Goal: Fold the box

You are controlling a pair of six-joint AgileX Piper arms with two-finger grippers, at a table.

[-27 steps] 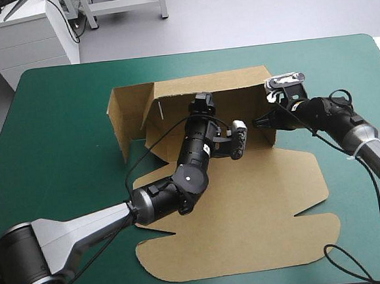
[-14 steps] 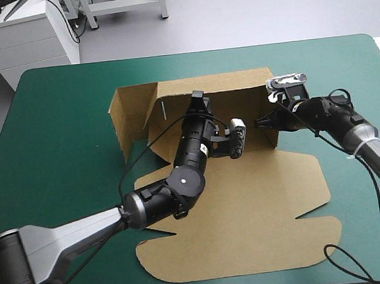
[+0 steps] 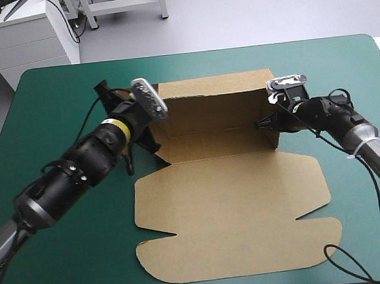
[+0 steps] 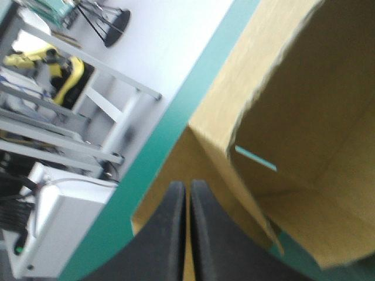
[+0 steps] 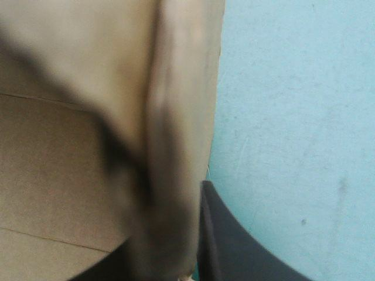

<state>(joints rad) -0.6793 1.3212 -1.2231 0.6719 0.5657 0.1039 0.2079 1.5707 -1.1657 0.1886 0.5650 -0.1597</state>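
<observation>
It looks like a robotics lab or test room to me, not a home or a shop. The robot's left gripper (image 4: pixel 185 186) and right gripper (image 3: pixel 262 122) work over a table (image 3: pixel 341 58) with a teal-green cover, standing on a plain pale grey floor (image 3: pixel 245 12). Beyond the left gripper, past the table's far edge, stands a white drawer cabinet (image 3: pixel 27 39) with black cables (image 3: pixel 9 6) on top. Near it are the bare metal legs (image 3: pixel 126 5) of a frame.
</observation>
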